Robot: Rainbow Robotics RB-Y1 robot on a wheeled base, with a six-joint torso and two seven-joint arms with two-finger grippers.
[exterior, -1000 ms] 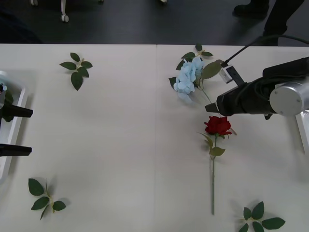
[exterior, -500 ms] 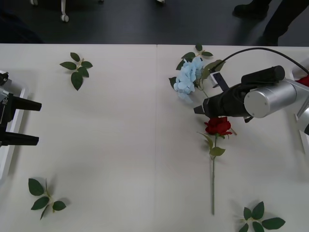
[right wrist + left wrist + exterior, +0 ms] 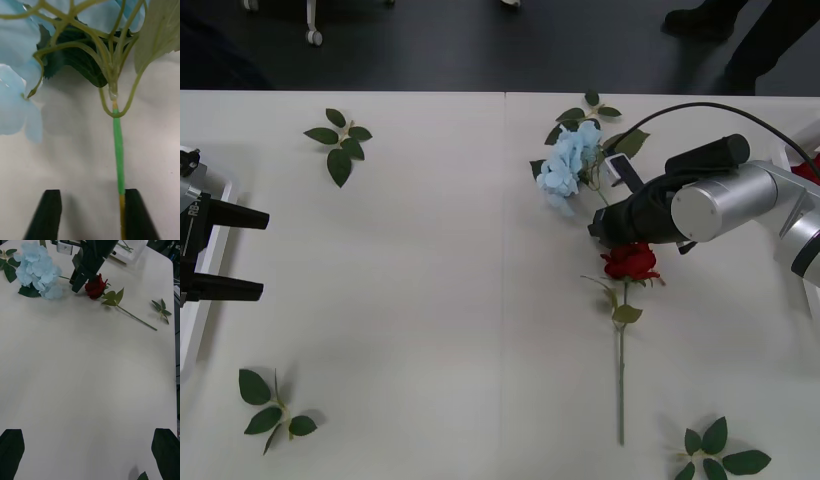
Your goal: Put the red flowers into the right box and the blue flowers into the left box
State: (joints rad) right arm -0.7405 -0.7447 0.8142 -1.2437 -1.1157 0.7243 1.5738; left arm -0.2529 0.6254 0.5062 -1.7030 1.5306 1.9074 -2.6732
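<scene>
My right gripper (image 3: 596,226) is down on the table, fingers apart astride the thin green stem of a pale blue flower (image 3: 568,162), fluffy with dark leaves. A red rose (image 3: 630,262) lies just beside it. My left gripper (image 3: 235,252) waits open, far left.

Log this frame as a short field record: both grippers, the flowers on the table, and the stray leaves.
right gripper: open, down at the table, the stem of the blue flower lying between its fingers, close against one of them
left gripper: open, at the table's left edge over the left box, holding nothing
red flower: lying on the table just beside the right gripper, not held
leaf sprigs: scattered loose on the table, three apart from the flowers
</scene>
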